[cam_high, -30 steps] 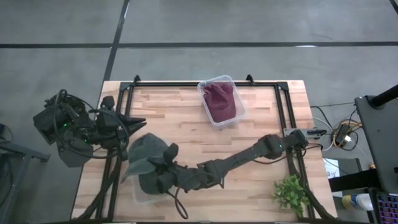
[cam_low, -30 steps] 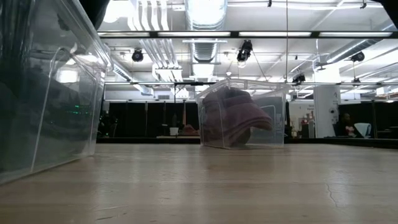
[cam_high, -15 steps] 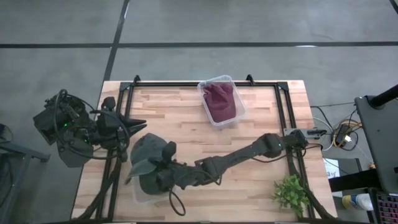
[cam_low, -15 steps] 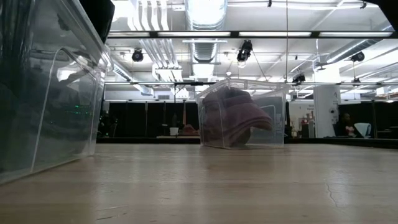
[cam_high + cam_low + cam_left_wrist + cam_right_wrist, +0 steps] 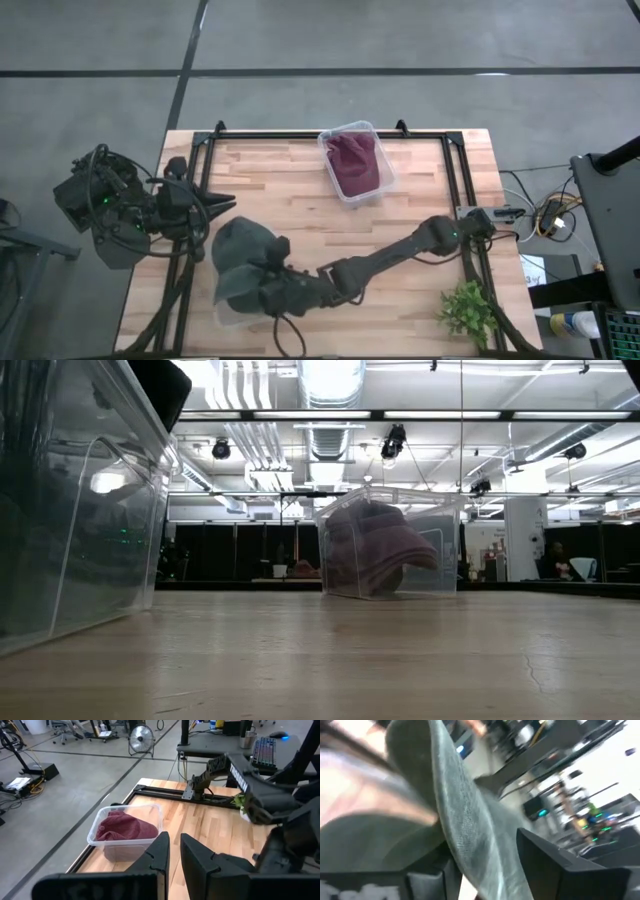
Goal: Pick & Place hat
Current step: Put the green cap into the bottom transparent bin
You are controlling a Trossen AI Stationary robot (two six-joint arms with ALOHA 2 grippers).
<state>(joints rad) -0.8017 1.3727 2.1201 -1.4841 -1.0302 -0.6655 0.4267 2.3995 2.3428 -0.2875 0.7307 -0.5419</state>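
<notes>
Hat (image 5: 240, 262) in grey-green sitting over the clear bin (image 5: 222, 312) at our table's (image 5: 300, 190) front-left, right gripper (image 5: 268, 287) reaching over it, brim between its parted fingers, grip unclear to us, left gripper (image 5: 171, 854) parked over the table's left side, fingers nearly closed, holding nothing, maroon hat (image 5: 352, 162) in the far container (image 5: 385, 170)

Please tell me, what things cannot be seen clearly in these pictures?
- High view: right gripper sits over the grey hat; the near clear bin is mostly covered.
- Right wrist view: blurred; hat fabric fills much of it.
- Low view: the hat is not discernible through the bin wall.
</notes>
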